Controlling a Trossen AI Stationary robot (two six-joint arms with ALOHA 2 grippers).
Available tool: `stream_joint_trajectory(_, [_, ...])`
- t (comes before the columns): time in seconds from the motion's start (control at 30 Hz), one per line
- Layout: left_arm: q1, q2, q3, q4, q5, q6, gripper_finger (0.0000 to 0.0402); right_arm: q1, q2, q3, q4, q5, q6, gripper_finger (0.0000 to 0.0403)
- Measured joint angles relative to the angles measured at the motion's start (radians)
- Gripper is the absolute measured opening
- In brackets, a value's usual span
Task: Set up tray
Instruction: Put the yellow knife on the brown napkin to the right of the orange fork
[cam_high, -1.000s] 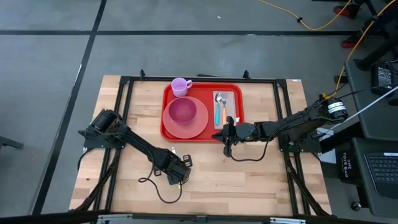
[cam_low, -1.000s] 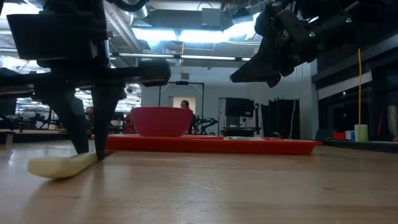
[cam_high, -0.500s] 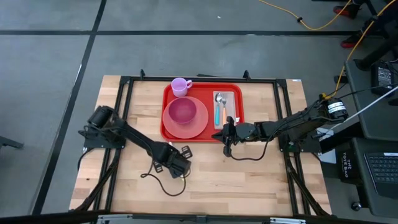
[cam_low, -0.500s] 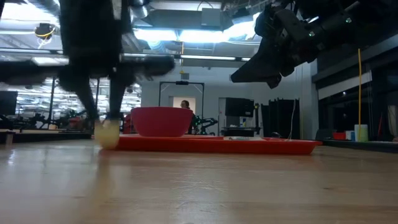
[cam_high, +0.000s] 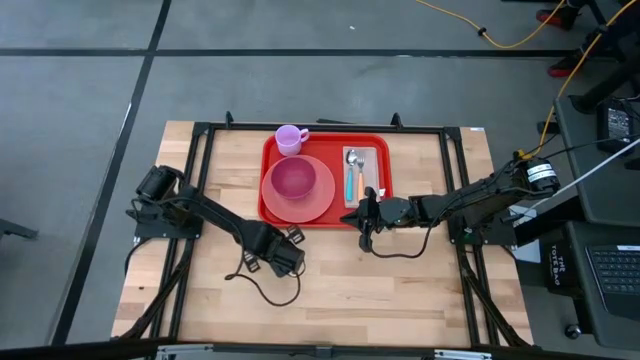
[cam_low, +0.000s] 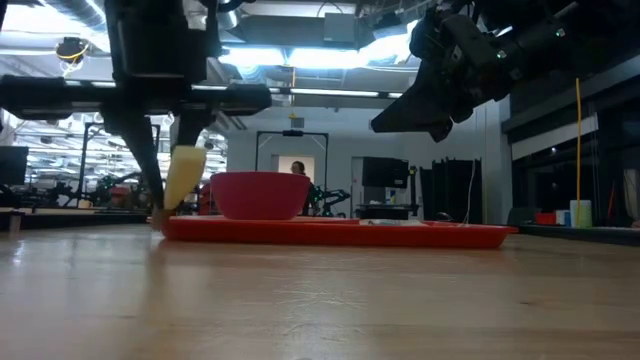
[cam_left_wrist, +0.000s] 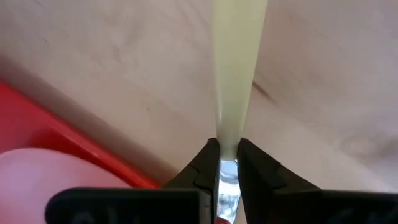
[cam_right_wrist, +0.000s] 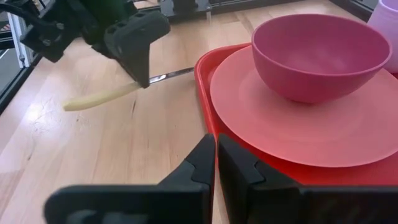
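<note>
Left gripper (cam_left_wrist: 227, 163) clenches a pale yellow-handled metal utensil (cam_right_wrist: 99, 97) just beside the large red plastic tray (cam_high: 268, 211); you lift it clear over the rim. Right gripper (cam_right_wrist: 215, 163) waits, closed, empty.

Left hand (cam_high: 287, 243) pinched closed low; right hand (cam_high: 364, 212) closed, raised

Red tray (cam_high: 374, 213), flat, table's far centre
</note>
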Motion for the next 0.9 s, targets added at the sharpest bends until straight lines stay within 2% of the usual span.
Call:
stream_joint_trajectory(0.17, [-0.006, 0.0, 0.001, 0.069, 0.098, -0.05, 0.0031, 0.0, 0.0, 0.0, 0.0, 0.0, -0.001, 0.0023])
stream_joint_trajectory(0.43, [-0.021, 0.0, 0.002, 0.024, 0.093, -0.192, 0.0031, 0.0, 0.0, 0.0, -0.001, 0.0, -0.003, 0.0023])
stream_joint_trajectory(0.67, [-0.036, -0.001, 0.052, -0.132, 0.036, -0.288, 0.0031, 0.0, 0.0, 0.0, -0.001, 0.0, -0.003, 0.0023])
stream_joint_trajectory(0.9, [-0.051, -0.003, 0.135, -0.236, -0.084, -0.237, 0.0031, 0.0, 0.0, 0.0, -0.001, 0.0, 0.0, 0.0023])
